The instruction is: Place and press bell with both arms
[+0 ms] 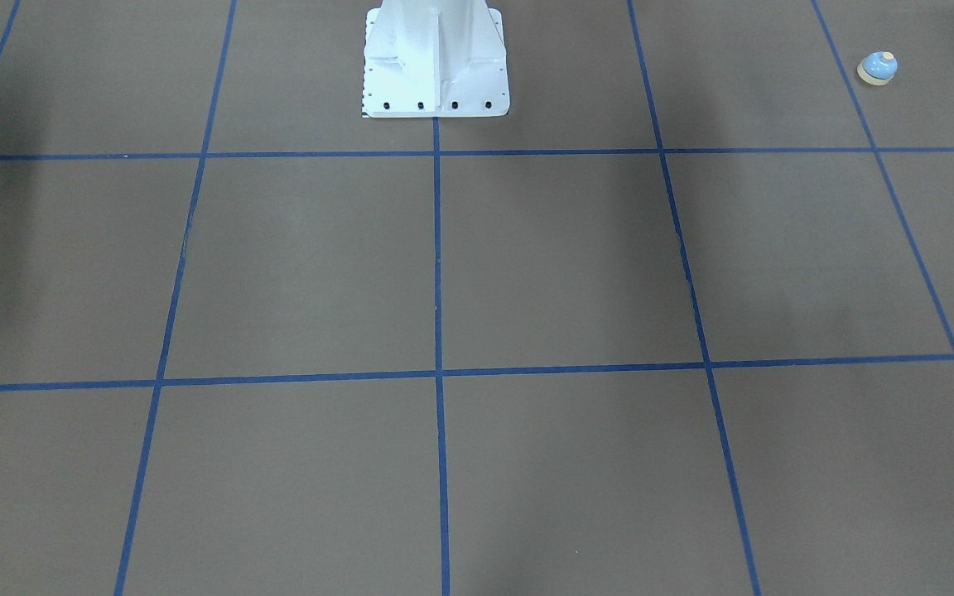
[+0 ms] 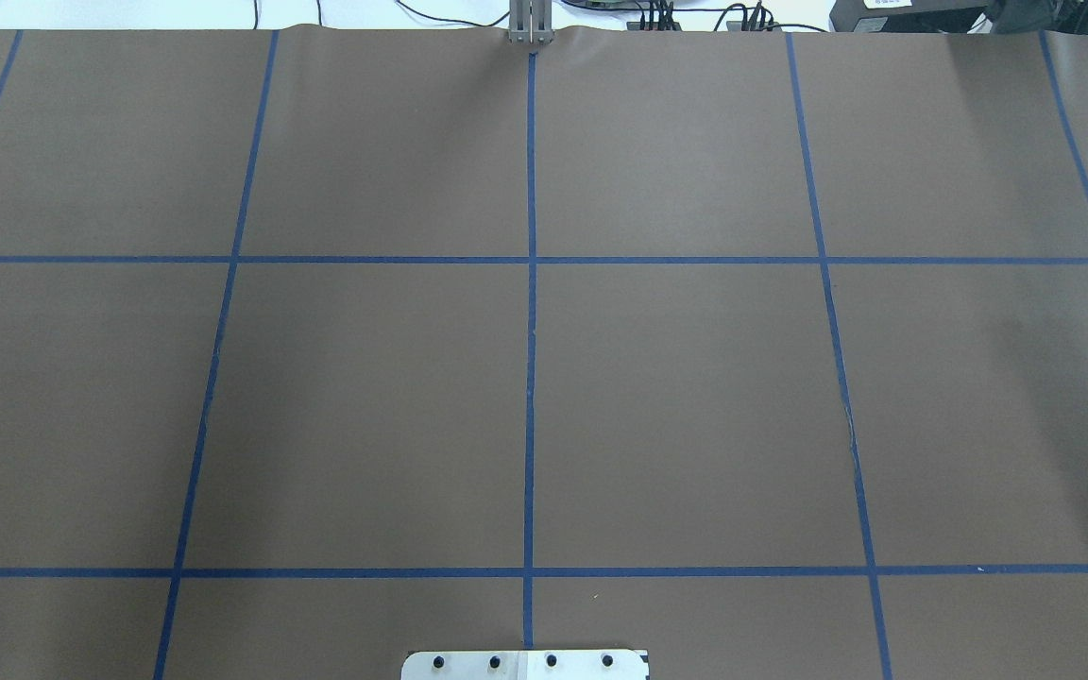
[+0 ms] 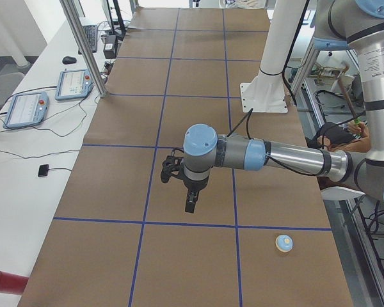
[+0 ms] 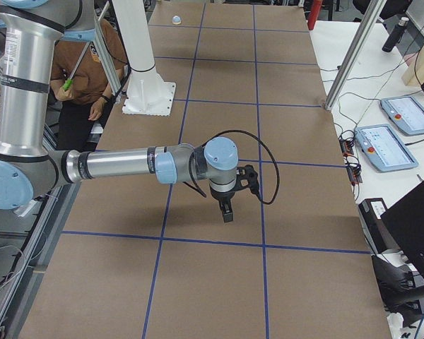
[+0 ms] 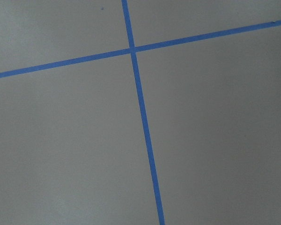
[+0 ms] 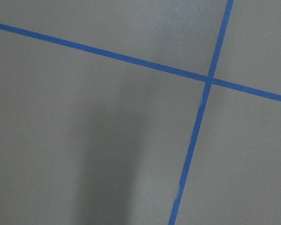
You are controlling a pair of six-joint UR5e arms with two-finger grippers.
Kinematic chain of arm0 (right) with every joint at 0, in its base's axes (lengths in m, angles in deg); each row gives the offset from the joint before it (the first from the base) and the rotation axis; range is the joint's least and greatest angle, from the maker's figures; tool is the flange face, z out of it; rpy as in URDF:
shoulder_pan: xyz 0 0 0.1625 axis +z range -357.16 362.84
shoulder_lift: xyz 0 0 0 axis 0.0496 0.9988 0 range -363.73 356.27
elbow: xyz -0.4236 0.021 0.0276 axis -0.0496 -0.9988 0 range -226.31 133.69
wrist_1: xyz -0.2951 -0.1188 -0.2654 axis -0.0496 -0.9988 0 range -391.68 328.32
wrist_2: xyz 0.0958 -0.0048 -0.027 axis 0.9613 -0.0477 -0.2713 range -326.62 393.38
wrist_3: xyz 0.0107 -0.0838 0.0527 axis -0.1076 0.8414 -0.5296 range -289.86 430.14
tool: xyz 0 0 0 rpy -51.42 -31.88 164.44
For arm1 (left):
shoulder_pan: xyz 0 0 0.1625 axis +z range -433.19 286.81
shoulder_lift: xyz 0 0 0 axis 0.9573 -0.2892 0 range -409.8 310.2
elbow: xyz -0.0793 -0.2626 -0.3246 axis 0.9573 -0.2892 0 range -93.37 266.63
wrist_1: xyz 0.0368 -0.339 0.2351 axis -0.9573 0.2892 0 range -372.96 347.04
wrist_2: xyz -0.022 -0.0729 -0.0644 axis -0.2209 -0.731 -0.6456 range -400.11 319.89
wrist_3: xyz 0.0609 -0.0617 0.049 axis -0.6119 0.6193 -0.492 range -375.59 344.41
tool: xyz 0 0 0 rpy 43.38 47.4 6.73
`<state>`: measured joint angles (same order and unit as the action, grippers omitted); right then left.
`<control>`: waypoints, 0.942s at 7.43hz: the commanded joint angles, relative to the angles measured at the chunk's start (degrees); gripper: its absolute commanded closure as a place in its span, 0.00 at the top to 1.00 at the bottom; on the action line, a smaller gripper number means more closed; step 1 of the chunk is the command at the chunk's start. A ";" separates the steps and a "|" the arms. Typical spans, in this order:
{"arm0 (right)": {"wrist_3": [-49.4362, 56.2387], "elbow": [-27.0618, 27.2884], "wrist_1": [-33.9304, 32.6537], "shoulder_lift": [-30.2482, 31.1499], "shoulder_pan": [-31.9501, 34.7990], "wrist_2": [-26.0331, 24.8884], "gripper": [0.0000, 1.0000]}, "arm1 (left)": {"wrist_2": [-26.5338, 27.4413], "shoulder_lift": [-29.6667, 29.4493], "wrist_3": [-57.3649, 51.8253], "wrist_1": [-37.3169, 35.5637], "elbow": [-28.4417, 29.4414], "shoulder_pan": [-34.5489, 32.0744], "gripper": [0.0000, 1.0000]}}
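Bell (image 1: 877, 68) upright on counter (image 1: 576, 265), robot's left end, near base-side edge. Left claw (image 3: 189, 206) hangs above counter, well apart from bell. Right claw (image 4: 227, 212) likewise. Both claws' opening: cannot tell.

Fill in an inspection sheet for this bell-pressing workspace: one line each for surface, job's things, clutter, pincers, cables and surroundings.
Surface: brown table cover with a blue tape grid; white pedestal bolted on.
Job's things: bell upright on the robot's left side, near the robot's edge, untouched.
Clutter: nothing seen.
Pincers: left pincer and right pincer hang above the table, pointing down, away from the bell; open or shut cannot be told.
Cables: black cable loops from the right wrist.
Surroundings: teach pendants on a white bench; a person behind the robot.
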<state>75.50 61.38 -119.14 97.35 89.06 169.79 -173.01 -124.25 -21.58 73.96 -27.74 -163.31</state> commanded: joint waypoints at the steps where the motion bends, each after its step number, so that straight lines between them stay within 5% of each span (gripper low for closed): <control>1: 0.09 -0.02 0.00 0.00 0.00 -0.01 1.00 | -0.25 1.66 -0.85 1.74 -0.49 0.12 1.00; 7: 0.00 -0.11 -0.09 0.09 0.00 -0.45 1.00 | -0.61 5.54 1.93 6.59 -1.20 0.21 0.99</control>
<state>75.56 61.27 -119.19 97.36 89.06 169.37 -173.63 -119.39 -21.60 79.28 -28.93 -163.24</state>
